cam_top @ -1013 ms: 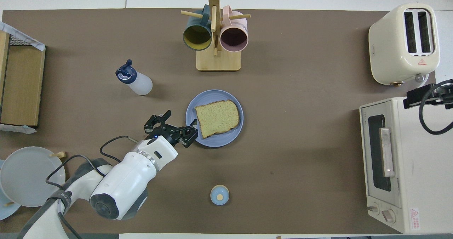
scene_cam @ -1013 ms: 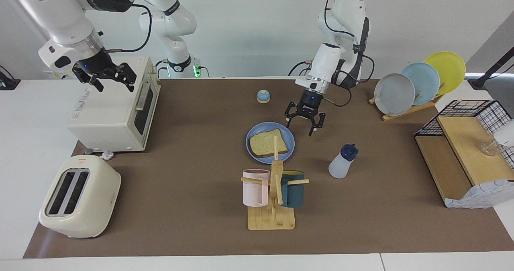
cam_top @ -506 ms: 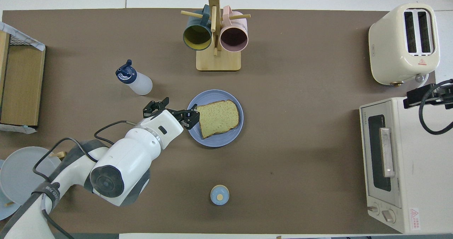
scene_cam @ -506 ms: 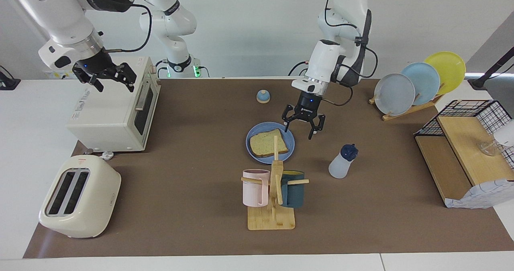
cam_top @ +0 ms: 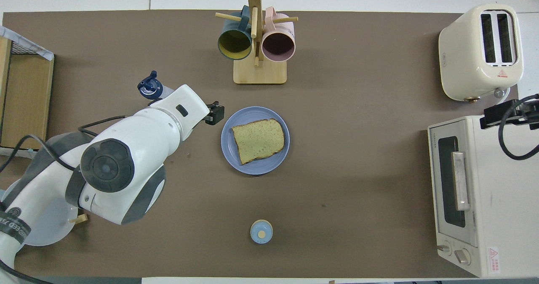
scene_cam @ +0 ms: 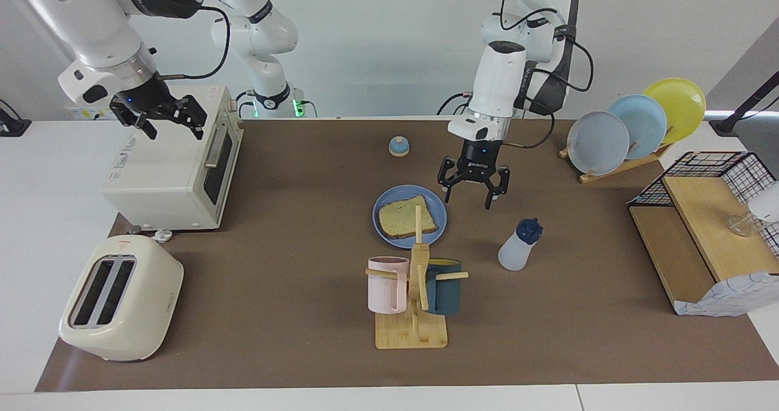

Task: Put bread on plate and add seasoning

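Note:
The bread (scene_cam: 406,218) lies flat on the blue plate (scene_cam: 389,201) in the middle of the table; in the overhead view the bread (cam_top: 258,140) covers most of the plate (cam_top: 257,168). The seasoning (scene_cam: 518,246) stands upright beside the plate, toward the left arm's end. In the overhead view only its navy cap (cam_top: 149,86) shows past the arm. My left gripper (scene_cam: 470,201) hangs open and empty over the bare table between plate and seasoning, pointing down. My right gripper (scene_cam: 173,132) waits open above the toaster oven.
The toaster oven (scene_cam: 176,167) and a cream toaster (scene_cam: 122,298) stand at the right arm's end. A mug rack (scene_cam: 414,295) with two mugs stands farther from the robots than the plate. A bell (scene_cam: 398,147), upright plates (scene_cam: 633,131) and a wooden shelf (scene_cam: 700,228) are also there.
My left gripper has swung off the plate's edge toward the seasoning, its wrist turning more upright. It stays open. The right arm, bread and bottle have not moved.

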`<state>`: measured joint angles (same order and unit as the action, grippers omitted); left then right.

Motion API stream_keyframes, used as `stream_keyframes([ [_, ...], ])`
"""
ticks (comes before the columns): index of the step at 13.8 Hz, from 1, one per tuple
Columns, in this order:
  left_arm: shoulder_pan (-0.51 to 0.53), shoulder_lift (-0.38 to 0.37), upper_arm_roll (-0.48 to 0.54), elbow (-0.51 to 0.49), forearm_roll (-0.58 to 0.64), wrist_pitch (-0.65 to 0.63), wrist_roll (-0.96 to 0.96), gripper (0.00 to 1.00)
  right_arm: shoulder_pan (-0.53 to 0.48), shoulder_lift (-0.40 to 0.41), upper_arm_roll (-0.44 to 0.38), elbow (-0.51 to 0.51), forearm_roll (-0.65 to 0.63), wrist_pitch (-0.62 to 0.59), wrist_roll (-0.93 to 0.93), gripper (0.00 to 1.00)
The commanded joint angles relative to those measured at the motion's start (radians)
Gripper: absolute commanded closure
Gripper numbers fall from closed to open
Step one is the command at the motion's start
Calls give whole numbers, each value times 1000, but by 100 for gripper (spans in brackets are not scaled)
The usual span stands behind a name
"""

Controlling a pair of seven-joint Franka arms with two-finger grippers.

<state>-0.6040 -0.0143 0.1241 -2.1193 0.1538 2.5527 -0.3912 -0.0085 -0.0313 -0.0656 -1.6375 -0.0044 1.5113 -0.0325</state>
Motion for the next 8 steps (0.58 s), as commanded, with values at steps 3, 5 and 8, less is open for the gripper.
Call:
stream_keyframes([
  [3, 81, 8, -1, 237, -51, -375, 119, 0, -7, -13, 6, -19, -5, 13, -4, 0],
  [5, 134, 8, -1, 312, -100, -512, 204, 0, -7, -13, 6, -18, -6, 13, -4, 0],
  [8, 225, -4, 3, 366, -111, -646, 282, 0, -7, -13, 6, -19, -6, 13, -4, 0],
])
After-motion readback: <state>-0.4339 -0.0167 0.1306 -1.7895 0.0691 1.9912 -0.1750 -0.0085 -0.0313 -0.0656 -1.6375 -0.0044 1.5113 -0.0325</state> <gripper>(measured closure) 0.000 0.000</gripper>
